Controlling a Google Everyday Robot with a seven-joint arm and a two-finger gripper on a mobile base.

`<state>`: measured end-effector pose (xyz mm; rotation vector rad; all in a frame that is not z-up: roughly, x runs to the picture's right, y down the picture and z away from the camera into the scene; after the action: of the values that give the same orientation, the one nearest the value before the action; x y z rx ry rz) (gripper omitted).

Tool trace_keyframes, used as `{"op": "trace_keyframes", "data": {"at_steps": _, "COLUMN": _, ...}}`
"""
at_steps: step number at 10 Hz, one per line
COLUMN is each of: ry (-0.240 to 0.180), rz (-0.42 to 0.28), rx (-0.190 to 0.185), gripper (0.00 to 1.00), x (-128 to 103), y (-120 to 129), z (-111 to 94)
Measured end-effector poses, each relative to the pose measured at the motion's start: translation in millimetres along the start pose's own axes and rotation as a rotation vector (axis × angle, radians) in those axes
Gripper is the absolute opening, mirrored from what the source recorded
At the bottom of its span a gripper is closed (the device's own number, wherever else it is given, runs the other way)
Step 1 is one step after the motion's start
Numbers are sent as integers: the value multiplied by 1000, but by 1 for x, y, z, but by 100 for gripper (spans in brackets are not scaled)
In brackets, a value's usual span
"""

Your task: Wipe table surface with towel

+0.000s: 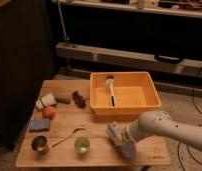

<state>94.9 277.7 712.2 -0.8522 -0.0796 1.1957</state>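
Gripper (122,138): low at the towel (126,149), front right of the table surface (64,120); it holds the towel. Step, judged: wiping stroke; next needs steady downward pressure, sweeping leftward.

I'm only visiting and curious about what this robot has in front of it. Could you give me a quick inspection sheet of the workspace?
Surface: table surface, pale wooden slats, most items on its left half.
Job's things: towel, bunched near the front right edge, partly under the arm's end.
Clutter: orange bin holding a brush; tipped white cup; orange ball; blue pad; metal cup; spoon; green cup.
Grippers: gripper, low over the table at the towel, in front of the bin.
Cables: dark cable on the floor at right.
Surroundings: dark cabinet on the left; metal shelf behind.
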Motion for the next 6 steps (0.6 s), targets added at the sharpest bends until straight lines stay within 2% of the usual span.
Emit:
{"op": "trace_keyframes", "data": {"at_steps": 2, "ry": 11, "rz": 27, "rx": -41, "gripper": 0, "x": 27, "y": -2, "z": 0}}
{"op": "trace_keyframes", "data": {"at_steps": 3, "ry": 9, "rz": 72, "rx": -58, "gripper": 0, "x": 46, "y": -13, "z": -1}}
{"op": "trace_keyframes", "data": {"at_steps": 5, "ry": 3, "rz": 122, "rx": -62, "gripper": 0, "x": 55, "y": -32, "z": -2}}
{"op": "trace_keyframes", "data": {"at_steps": 6, "ry": -4, "rz": 158, "rx": -56, "gripper": 0, "x": 55, "y": -51, "z": -5}}
